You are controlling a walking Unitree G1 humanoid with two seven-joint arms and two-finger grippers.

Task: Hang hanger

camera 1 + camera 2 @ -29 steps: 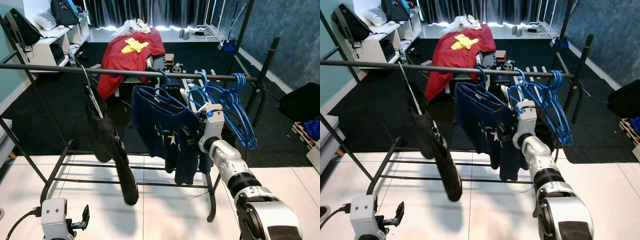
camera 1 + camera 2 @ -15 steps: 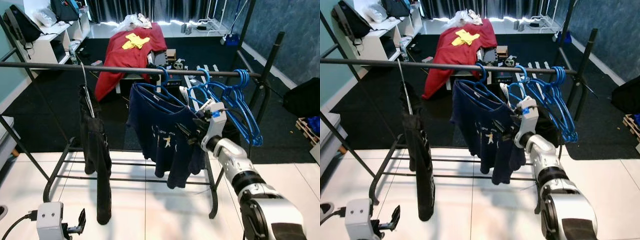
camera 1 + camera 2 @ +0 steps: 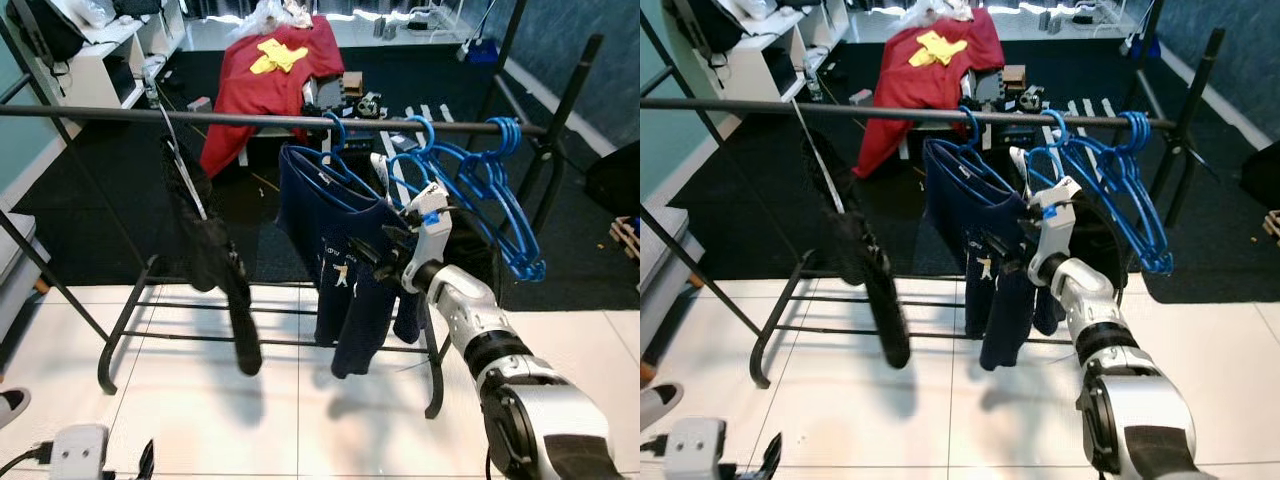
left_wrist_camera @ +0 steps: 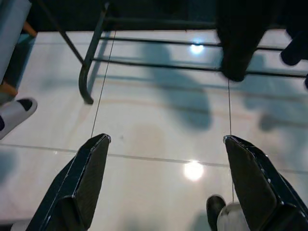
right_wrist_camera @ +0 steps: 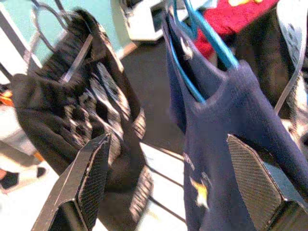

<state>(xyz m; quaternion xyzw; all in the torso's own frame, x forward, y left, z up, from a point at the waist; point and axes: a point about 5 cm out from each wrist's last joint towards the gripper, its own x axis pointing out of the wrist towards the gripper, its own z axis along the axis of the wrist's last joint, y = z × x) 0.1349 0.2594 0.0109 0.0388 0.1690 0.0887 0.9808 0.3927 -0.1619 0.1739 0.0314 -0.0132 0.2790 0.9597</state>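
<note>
Centrally, a blue hanger (image 3: pixel 322 172) carrying a navy t-shirt (image 3: pixel 345 262) with a small pale print hangs by its hook from a dark clothes rail (image 3: pixel 250 119) that runs across the head view. The right gripper (image 3: pixel 383 249) is raised to the shirt's right shoulder, and its black fingers lie against the fabric. The right wrist view adds what the head views cannot settle: the two fingers (image 5: pixel 89 180) stand wide apart and hold nothing, with the shirt and its blue hanger just ahead and between them.

To the shirt's right, a bunch of empty blue hangers (image 3: pixel 490 205) crowds the rail near its end. To the left, a black garment (image 3: pixel 212 262) dangles from a thin metal hanger (image 3: pixel 182 165), blurred at its lower end; in the right wrist view it is also blurred.

Low at the left edge of the head view sits the left gripper (image 3: pixel 148 460), well above the floor. The left wrist view shows its fingers (image 4: pixel 84 180) spread wide over glossy white floor tiles (image 4: pixel 159 130), with a white slipper (image 4: pixel 17 113) beside the rack's curved foot (image 4: pixel 86 91).

Beyond the rack, white tile gives way to dark carpet (image 3: pixel 100 200). A red cloth (image 3: pixel 262 85) with a yellow item on top is draped farther back, and a white shelf unit (image 3: pixel 95 70) stands at the left.
</note>
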